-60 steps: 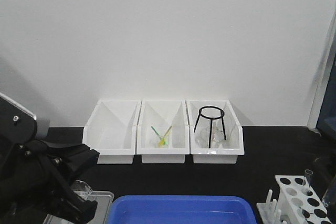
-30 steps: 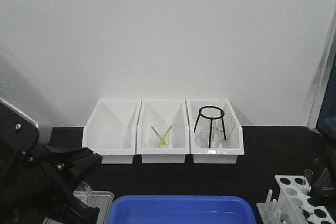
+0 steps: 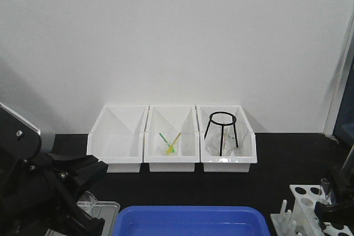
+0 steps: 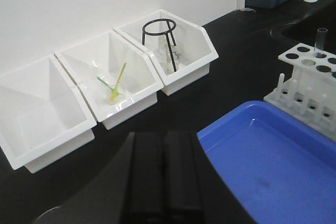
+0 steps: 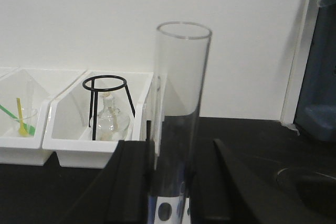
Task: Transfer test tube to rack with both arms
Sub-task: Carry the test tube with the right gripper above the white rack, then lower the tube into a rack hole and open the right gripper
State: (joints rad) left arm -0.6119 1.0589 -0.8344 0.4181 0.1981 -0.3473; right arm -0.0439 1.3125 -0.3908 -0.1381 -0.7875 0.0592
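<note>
test tube: the test tube (image 5: 178,108) is held tilted in the right gripper, not yet in the rack (image 4: 307,80); most of the glass sticks up above the fingers; vertical is the only way it drops into a round hole without jamming

right gripper: the right gripper (image 5: 170,158) is narrowed to about the tube's own width, one black finger on each side, low on the glass; looks like it's pinching it, though how hard I can't say; gripping low, near the rack, should cut down on wobble

left gripper: the left gripper (image 4: 165,145) has its fingers pressed together with nothing between them; it sits by the left end of the blue tray (image 4: 273,177), well apart from the rack; my guess is it's parked there so the arms don't clash

rack: just beside the tray's right end, white pegs (image 4: 280,85) on the tray side

background stuff: three white bins (image 3: 172,163) along the wall; the right one holds a black tripod (image 3: 220,139) with a flask under it; not part of this job

where we're at: partway, I'd say; tube on its way to the rack, not seated yet

next move: probably keep hold of the tube, bring it upright over a free hole and lower it in; a sideways tug could tip the glass or drag the rack
</note>
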